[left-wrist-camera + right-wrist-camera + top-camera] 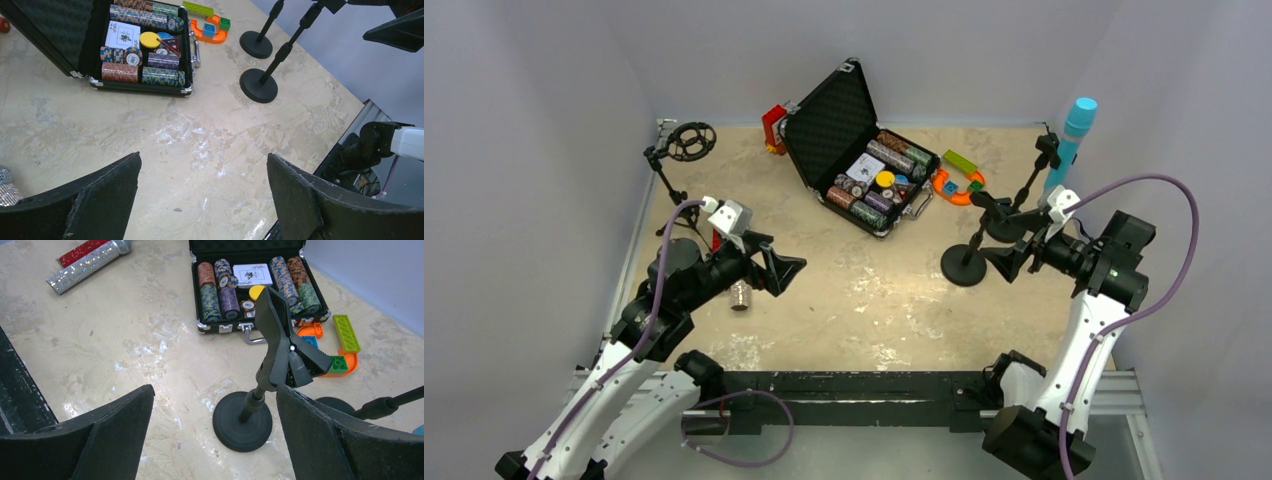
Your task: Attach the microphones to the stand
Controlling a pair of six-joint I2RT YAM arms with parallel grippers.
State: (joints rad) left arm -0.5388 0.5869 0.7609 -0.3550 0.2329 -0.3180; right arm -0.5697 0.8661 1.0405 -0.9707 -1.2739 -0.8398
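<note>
The blue microphone is judged mounted; the silver microphone and red microphone are left lying. The left gripper and right gripper are held wide, empty.

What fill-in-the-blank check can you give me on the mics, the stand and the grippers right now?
The upright microphone at the far right is light ___.
The clip on the near stand is ___.
The left gripper and right gripper are both ___.
The silver microphone lies flat beside the ___ one.
Missing words: blue; empty; open; red.
</note>
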